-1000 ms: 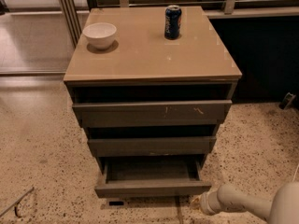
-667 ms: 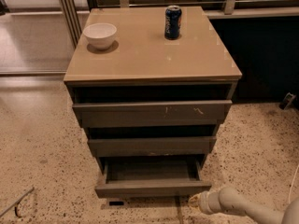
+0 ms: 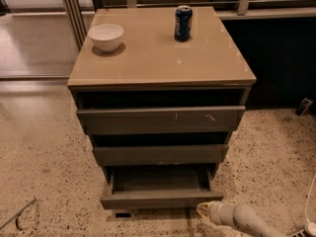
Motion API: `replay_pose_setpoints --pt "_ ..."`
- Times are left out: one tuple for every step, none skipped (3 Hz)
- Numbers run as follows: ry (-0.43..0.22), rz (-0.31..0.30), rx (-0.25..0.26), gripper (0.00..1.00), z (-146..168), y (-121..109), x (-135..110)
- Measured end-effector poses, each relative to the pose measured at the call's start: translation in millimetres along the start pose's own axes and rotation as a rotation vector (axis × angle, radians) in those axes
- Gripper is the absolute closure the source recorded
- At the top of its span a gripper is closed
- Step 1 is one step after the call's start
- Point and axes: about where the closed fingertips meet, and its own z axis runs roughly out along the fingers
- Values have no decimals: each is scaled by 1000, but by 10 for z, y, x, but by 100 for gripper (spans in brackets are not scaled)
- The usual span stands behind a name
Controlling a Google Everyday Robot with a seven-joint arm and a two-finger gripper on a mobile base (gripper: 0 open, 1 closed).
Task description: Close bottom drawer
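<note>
**Your gripper point(image 3: 203, 210) is waiting low right while the bottom drawer point(image 3: 158, 200) is standing open**

Your gripper is sitting at the lower right of the frame, down by the floor point(image 3: 44, 157). It is just in front of the right end of the bottom drawer's front. It is closed, but whether it is touching the front, I cannot tell. The bottom drawer is standing pulled out at the lower centre, its shallow box lying bare. The middle drawer point(image 3: 160, 155) and the scratched top drawer point(image 3: 160, 118) are sitting further back above it.

For a clean close you are wanting contact on the flat front, nearer its middle than this corner. A push at one end is likely to be twisting the box on its runners. Try lifting the gripper to the height of the front, then pressing slowly and straight back toward the cabinet point(image 3: 163, 58). The bowl point(image 3: 105, 36) and can point(image 3: 183, 23) on top are standing well apart from this work.

Against the picture from a second ago, your gripper is lying slightly further left, closer to the drawer's corner. The drawer is showing the same opening.
</note>
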Motion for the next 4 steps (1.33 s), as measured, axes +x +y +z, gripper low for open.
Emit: replay_pose_setpoints --pt "1 -21 72 100 28 -88 58" --pt "7 -17 133 100 66 -174 143" --pt "7 -1 181 100 120 -284 212" --pt "4 15 219 100 181 -446 251"
